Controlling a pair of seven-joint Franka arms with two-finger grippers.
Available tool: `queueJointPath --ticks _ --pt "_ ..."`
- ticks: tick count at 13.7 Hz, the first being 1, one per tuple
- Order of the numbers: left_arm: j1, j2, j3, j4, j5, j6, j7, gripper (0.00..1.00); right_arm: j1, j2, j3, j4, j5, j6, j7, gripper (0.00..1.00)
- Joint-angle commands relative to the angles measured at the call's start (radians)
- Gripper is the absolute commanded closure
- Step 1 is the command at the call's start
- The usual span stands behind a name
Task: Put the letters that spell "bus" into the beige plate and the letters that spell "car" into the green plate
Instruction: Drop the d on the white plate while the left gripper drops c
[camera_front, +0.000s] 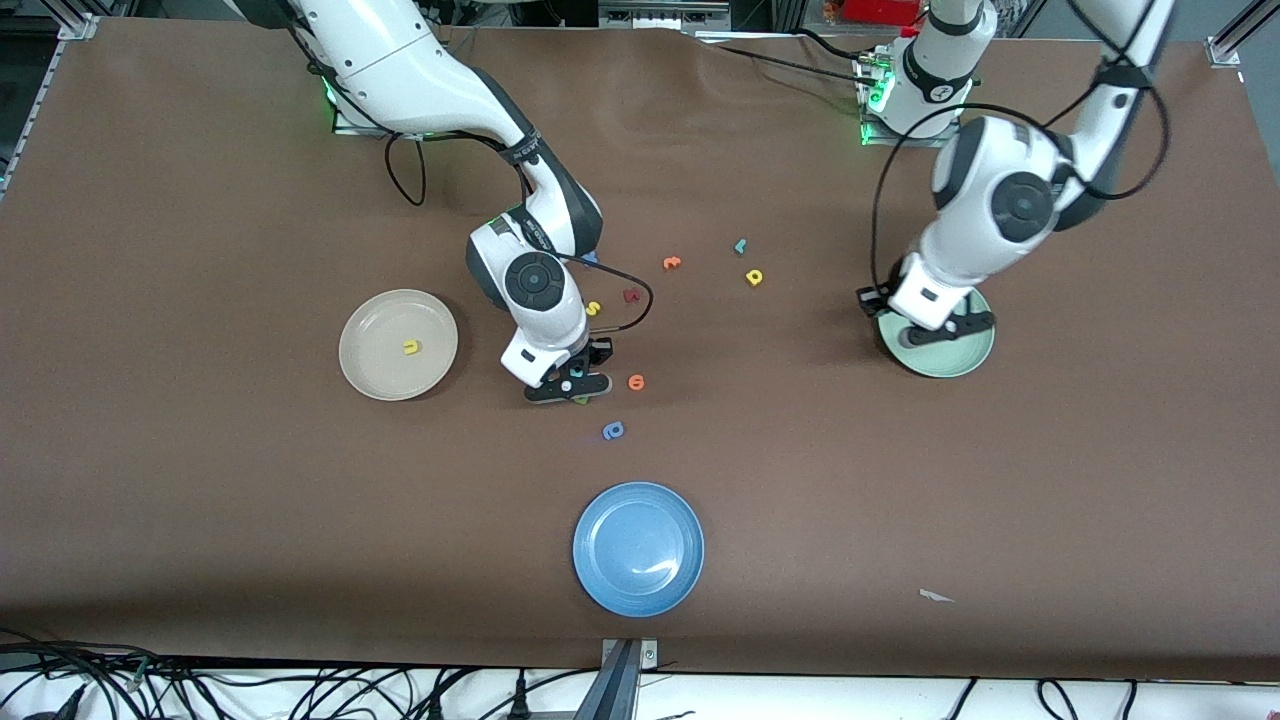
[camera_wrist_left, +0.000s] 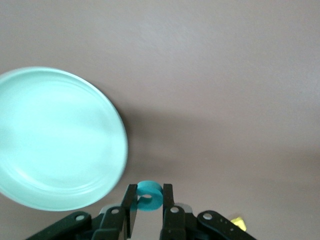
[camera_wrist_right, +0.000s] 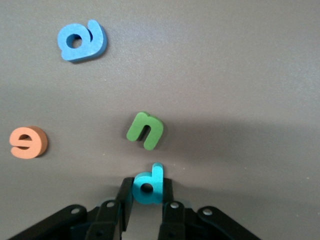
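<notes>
From the front view, a brown tabletop (camera_front: 200, 520) holds three plates: the beige plate (camera_front: 398, 345) toward the right arm's end, with a yellow u (camera_front: 410, 347) already lying in it; the green plate (camera_front: 937, 345) toward the left arm's end; and a blue plate (camera_front: 638, 548) near the edge closest to the camera. The right claw (camera_front: 572, 385) sits low at the tabletop between the beige plate and an orange letter (camera_front: 636, 381), while the left claw (camera_front: 925, 325) hangs over the green plate. Loose near the tabletop's middle are a yellow s (camera_front: 592, 308), a dark red letter (camera_front: 631, 295), another orange one (camera_front: 671, 263), a thin teal r (camera_front: 740, 246), a yellow a (camera_front: 754, 277) and a blue letter (camera_front: 613, 430). In the left wrist view, the left claw (camera_wrist_left: 148, 200) is clamped on a teal c (camera_wrist_left: 149, 195), apparently carried here for release, though the green plate (camera_wrist_left: 55, 140) lies off to one side. In the right wrist view, the right claw (camera_wrist_right: 147, 192) has its fingers together on the teal b (camera_wrist_right: 148, 186), probably bound for the beige plate. A green u (camera_wrist_right: 145, 130) lies just beside the b, a distractor crowding the grasp; the blue letter (camera_wrist_right: 82, 41) and orange letter (camera_wrist_right: 29, 142) lie well apart.
</notes>
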Motion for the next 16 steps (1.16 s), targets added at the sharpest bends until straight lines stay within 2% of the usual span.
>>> queueJointPath --ticks 1,3,5,8,10,12,13,14,15,16 --pt "0.105 0.058 -0.007 0.075 0.047 -0.080 0.127 1.00 -0.003 -0.012 -0.005 0.017 -0.009 -0.046 -0.009 0.95" --pt "0.148 0.104 -0.009 0.079 0.139 -0.079 0.156 1.00 -0.004 -0.056 -0.034 0.015 -0.012 -0.109 -0.011 0.95" --pt "0.167 0.182 -0.009 0.110 0.210 -0.079 0.156 1.00 -0.004 -0.105 -0.074 0.002 -0.021 -0.228 -0.040 0.94" --pt "0.178 0.260 -0.007 0.122 0.211 -0.071 0.158 1.00 -0.006 -0.184 -0.163 -0.079 -0.015 -0.244 -0.219 1.00" --pt "0.191 0.276 -0.007 0.118 0.213 -0.072 0.158 0.93 -0.007 -0.243 -0.210 -0.191 -0.015 -0.221 -0.294 1.00" --pt "0.202 0.286 -0.007 0.113 0.213 -0.072 0.156 0.79 -0.007 -0.299 -0.265 -0.326 -0.015 -0.126 -0.379 1.00" --pt "0.202 0.289 -0.007 0.113 0.213 -0.072 0.156 0.58 -0.007 -0.314 -0.290 -0.396 -0.017 -0.064 -0.417 1.00" --pt "0.202 0.286 -0.009 0.115 0.213 -0.075 0.149 0.29 -0.007 -0.326 -0.308 -0.464 -0.015 0.011 -0.449 0.99" --pt "0.202 0.277 -0.012 0.116 0.211 -0.078 0.144 0.00 -0.007 -0.330 -0.318 -0.509 -0.015 0.061 -0.459 0.93" --pt "0.202 0.263 -0.016 0.121 0.210 -0.089 0.140 0.00 -0.007 -0.330 -0.322 -0.512 -0.015 0.057 -0.457 0.70"
